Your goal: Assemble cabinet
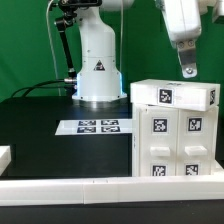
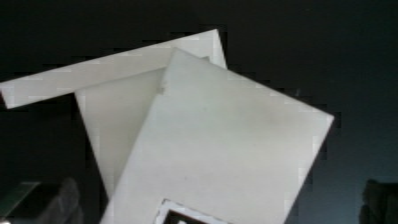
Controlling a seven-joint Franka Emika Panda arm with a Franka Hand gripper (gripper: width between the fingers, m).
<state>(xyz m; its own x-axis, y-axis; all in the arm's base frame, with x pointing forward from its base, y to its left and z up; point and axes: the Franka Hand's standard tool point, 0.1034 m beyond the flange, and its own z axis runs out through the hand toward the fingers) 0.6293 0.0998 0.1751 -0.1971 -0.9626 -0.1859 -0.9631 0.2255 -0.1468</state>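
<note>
While my gripper (image 1: 188,70) hangs just above the cabinet (image 1: 175,135), its fingers are spread wide, though in the exterior view they show only as a silver metal plate; the wrist view shows them far apart in its lower corners. Nothing seems to be held between them, as far as I can judge

Directly below the hand lies the top slab (image 1: 173,95), resting slightly askew on the cabinet's body (image 1: 175,140), with one corner jutting past the edge. Beneath that, on the face turned toward the exterior camera, I see two tall tagged drawers side by side in the body. From the wrist, the white slab (image 2: 222,140) fills most of the picture at an angle, with another white edge (image 2: 107,75) sticking out behind it

Off to the side of the hand, well apart from it, the marker board (image 1: 98,126) lies flat on the black table (image 1: 40,135), in front of the white robot base (image 1: 98,70). A white rail (image 1: 100,185) runs along the table's near edge

My judgement is that the step in hand is seating the slab squarely. To do it well I would come down slowly, centred over the slab, keep the fingers clear of the overhanging corner, and push or grip along the long sides so it turns into line rather than tipping. A careless touch on the corner could slide it off the body
</note>
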